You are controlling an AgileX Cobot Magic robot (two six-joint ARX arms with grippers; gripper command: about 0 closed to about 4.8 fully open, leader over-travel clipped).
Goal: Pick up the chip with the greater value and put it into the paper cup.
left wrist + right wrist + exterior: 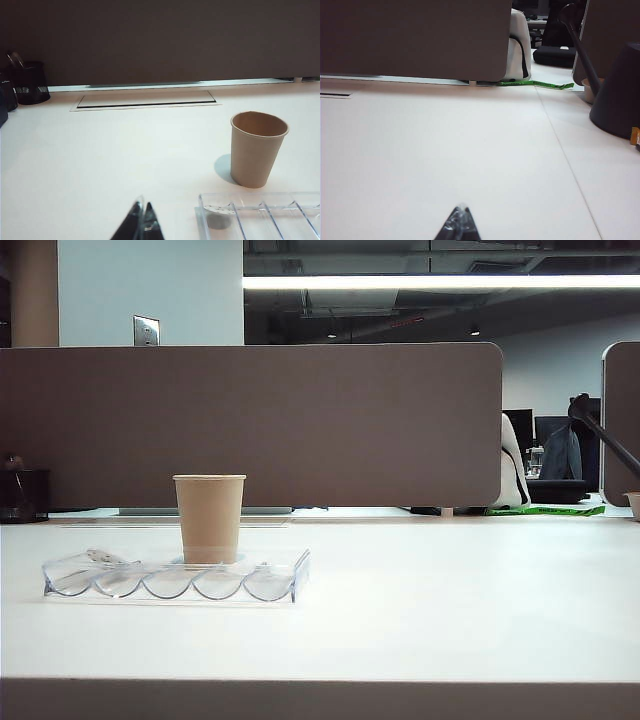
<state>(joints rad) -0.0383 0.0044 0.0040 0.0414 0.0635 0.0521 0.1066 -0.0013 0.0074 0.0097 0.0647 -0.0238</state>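
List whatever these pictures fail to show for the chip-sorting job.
- Dark red chip: seen in no view.
- Chip in the clear tray: a pale speckled disc in its end slot; the face is too small to read, left wrist view.
- Paper cup inside: hidden by its wall.
- Left claw and right claw: shut tips only, cut off by the frame edge; absent from the exterior view.

We see a white table (pixel 450 610) with a clear plastic scalloped tray (pixel 175 580) lying on its left part. Behind the table stands a brown partition (pixel 300 420). A black mesh pen holder (pixel 30 82) sits far left, and a green strip (pixel 537 84) lies far right.
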